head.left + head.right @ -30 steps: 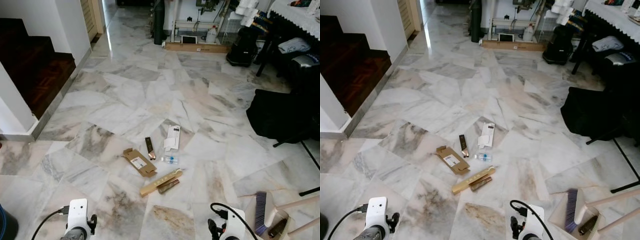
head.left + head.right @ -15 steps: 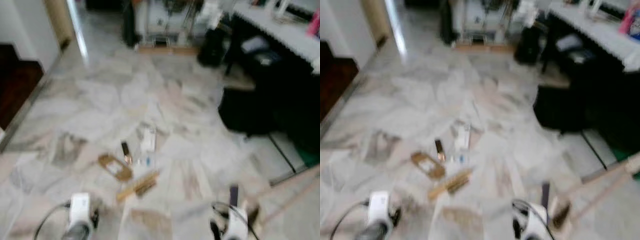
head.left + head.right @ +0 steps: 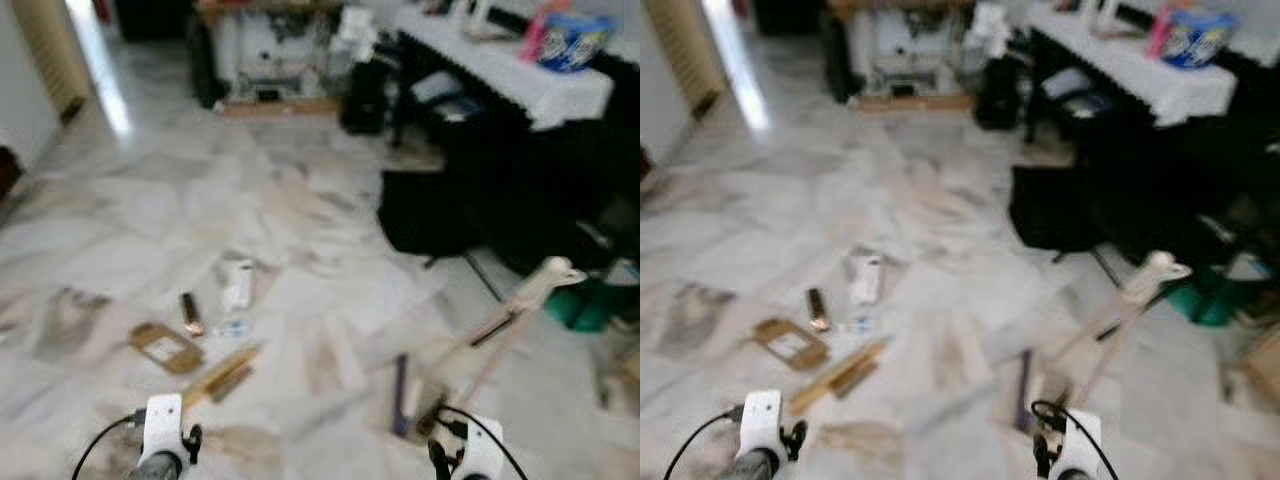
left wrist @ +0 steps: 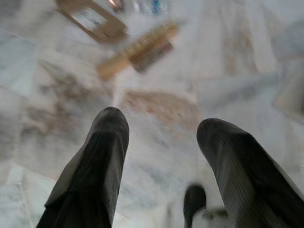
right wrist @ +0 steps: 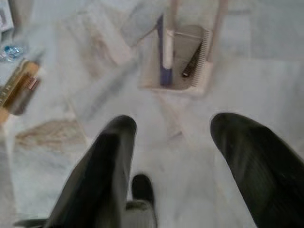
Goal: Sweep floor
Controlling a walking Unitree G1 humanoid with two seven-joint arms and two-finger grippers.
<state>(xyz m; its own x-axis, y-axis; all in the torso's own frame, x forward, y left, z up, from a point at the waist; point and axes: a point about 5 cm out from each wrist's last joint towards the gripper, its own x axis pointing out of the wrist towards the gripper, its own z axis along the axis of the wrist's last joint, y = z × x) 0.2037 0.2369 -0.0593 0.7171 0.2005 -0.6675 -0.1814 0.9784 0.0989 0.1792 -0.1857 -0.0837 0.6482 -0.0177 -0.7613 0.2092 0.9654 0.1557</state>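
- The left gripper [image 4: 161, 142] hangs high over the marble floor [image 3: 330, 230]. Its two black fingers are spread apart and hold nothing.
- The right gripper [image 5: 173, 142] is high too, fingers wide apart and empty.
- Just past the right gripper, a dustpan [image 5: 176, 61] sits on the floor with a broom [image 5: 164, 52] resting in it. Their pale handles [image 3: 515, 305] lean up to the right.
- Farther on the left lie bits of trash: a long tan box [image 3: 220, 372], a flat brown card [image 3: 165, 347], and a white pack [image 3: 237, 285].
- At the back stands a dark table with a white cloth [image 3: 505, 70]. Everything looks blurry.
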